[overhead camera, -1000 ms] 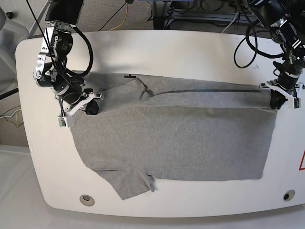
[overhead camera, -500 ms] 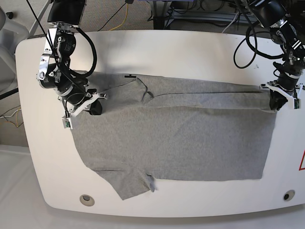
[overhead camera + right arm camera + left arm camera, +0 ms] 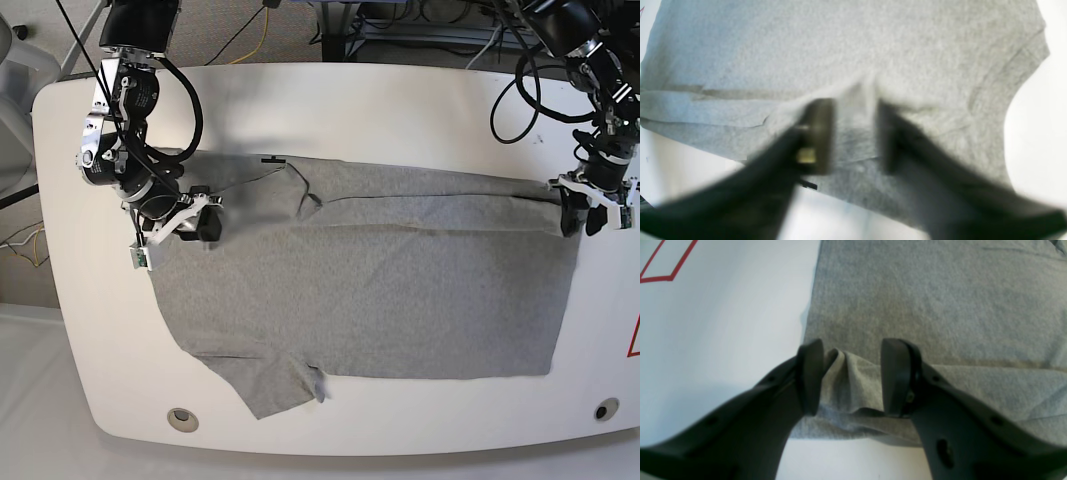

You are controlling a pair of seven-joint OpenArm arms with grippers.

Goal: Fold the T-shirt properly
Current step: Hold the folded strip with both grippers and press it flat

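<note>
Where both hands point(image 3: 851, 376) gape, T-shirt point(image 3: 380, 290) flat

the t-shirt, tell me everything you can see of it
The T-shirt is plain heather-grey knit, spread across the white table with its far long edge folded over onto the body. One short sleeve sticks out at the near edge. A small dark label shows at the far edge. Both open claws, left claw and right claw, straddle its folded corners.

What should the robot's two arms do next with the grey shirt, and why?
Probably lift both arms straight up. The jaws of the left gripper and right gripper stand apart, a loose ridge of T-shirt between them; its far strip already lies folded over.
</note>
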